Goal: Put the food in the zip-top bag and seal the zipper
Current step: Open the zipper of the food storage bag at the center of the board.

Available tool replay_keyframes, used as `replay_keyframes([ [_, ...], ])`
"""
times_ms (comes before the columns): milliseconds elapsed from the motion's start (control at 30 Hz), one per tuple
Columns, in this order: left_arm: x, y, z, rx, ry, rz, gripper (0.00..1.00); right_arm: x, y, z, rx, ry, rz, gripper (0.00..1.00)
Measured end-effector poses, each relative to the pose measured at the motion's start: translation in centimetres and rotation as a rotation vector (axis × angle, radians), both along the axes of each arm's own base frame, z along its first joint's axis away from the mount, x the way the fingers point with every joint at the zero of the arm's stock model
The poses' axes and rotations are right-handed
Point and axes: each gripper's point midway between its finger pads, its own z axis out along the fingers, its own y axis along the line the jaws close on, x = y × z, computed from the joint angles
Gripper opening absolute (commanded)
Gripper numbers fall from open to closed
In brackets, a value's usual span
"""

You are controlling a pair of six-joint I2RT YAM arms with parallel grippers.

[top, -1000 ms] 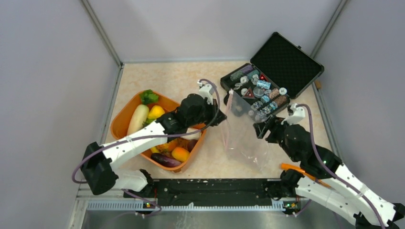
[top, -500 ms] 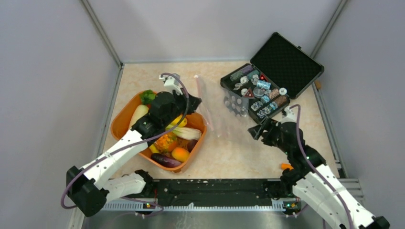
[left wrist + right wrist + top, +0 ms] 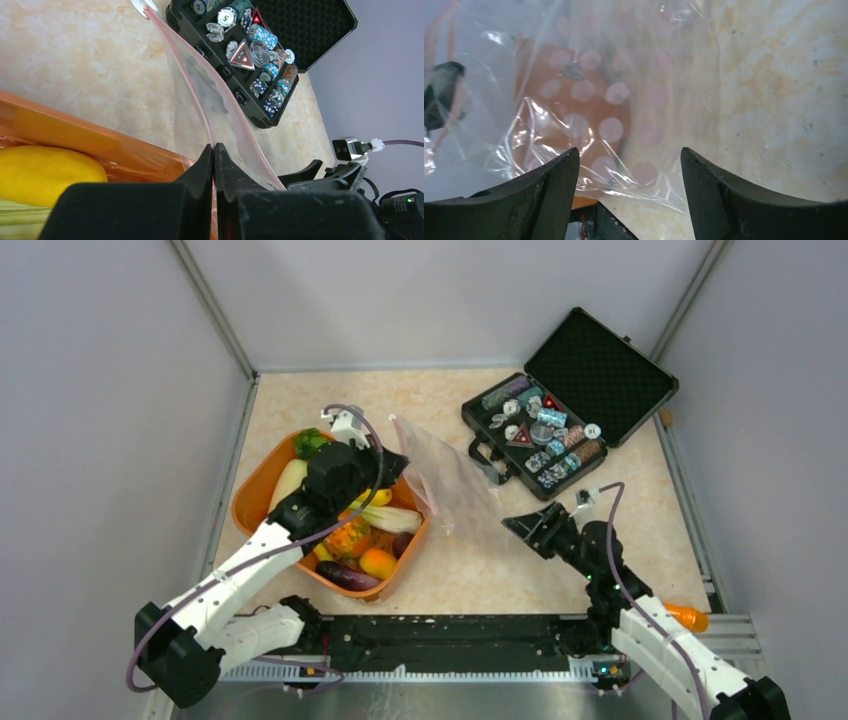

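The left gripper (image 3: 214,150) is clamped shut on the thin pinkish-red zipper strip (image 3: 157,22) of the clear crinkly zip-top bag (image 3: 455,485), holding that edge up beside the orange plastic tub (image 3: 250,502). The toy fruits and vegetables (image 3: 362,540) lie in the tub. The right gripper (image 3: 515,527) gapes wide beside the bag's lower corner, holding nothing.

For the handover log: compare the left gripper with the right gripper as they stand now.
The left gripper has its fingers pressed shut on the zip-top bag's pinkish zipper. The right gripper has its fingers spread wide, holding nothing. The left gripper hangs above the orange tub's rim, while the right gripper sits low over the table, pointing at the bag's near edge. Both have black fingers.
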Motion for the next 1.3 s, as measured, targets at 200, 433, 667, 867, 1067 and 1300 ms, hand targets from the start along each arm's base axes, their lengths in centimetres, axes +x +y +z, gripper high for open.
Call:
replay_keyframes([
  [200, -0.1, 0.3, -0.7, 0.001, 0.014, 0.008, 0.0, 0.3, 0.9, 1.0, 0.132, 0.006, 0.004, 0.74],
  [433, -0.2, 0.6, -1.0, 0.0, 0.023, 0.016, 0.0, 0.2, 0.7, 0.1, 0.12, 0.046, -0.011, 0.76],
  [667, -0.3, 0.8, -0.6, -0.006, 0.014, 0.021, 0.0, -0.1, -0.1, -0.8, 0.074, 0.065, -0.035, 0.66],
  [867, -0.4, 0.9, -0.5, -0.009, 0.009, 0.023, 0.0, -0.6, 1.6, -0.4, 0.162, 0.084, 0.053, 0.71],
  [1067, -0.4, 1.2, -0.5, -0.008, 0.01, 0.031, 0.0, -1.0, 1.6, -1.5, 0.133, 0.129, 0.061, 0.74],
  [1300, -0.6, 1.7, -0.8, -0.003, 0.012, 0.049, 0.0, -1.1, 1.1, -2.6, 0.071, 0.159, 0.053, 0.65],
])
